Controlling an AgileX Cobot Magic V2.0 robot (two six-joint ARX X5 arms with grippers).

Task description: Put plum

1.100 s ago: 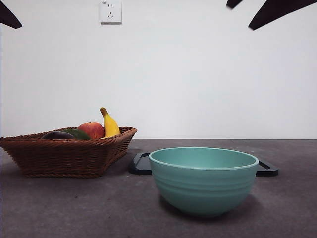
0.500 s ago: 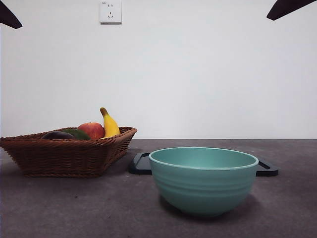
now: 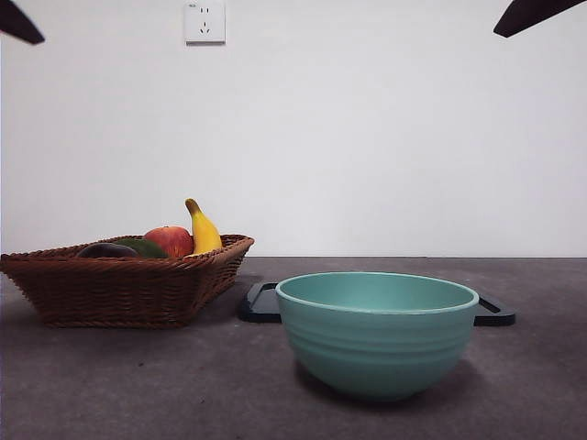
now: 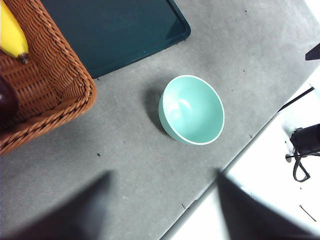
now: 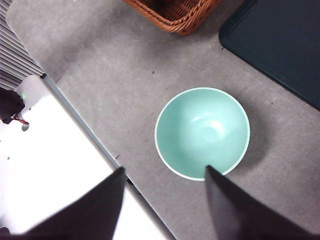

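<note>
The plum (image 3: 105, 249) lies in the wicker basket (image 3: 55, 284) at the left, dark and glossy, only its top showing over the rim. In the left wrist view the plum (image 4: 6, 100) peeks in at the picture's edge inside the basket (image 4: 55, 85). High above the table, my left gripper (image 4: 160, 215) is open and holds nothing. My right gripper (image 5: 165, 205) hangs open and empty over the near rim of the teal bowl (image 5: 202, 132). In the front view both arms show only as black tips at the top corners.
The basket also holds a green fruit (image 3: 142, 247), a red apple (image 3: 170, 240) and a banana (image 3: 204, 229). The teal bowl (image 3: 376, 330) stands in front of a black tray (image 3: 495, 312). The table's edge (image 4: 235, 165) runs close to the bowl.
The dark arm at the top right has drawn up and out until only a tip shows. The black tip at the top left has risen slightly. The fruit and the bowl have not moved.
</note>
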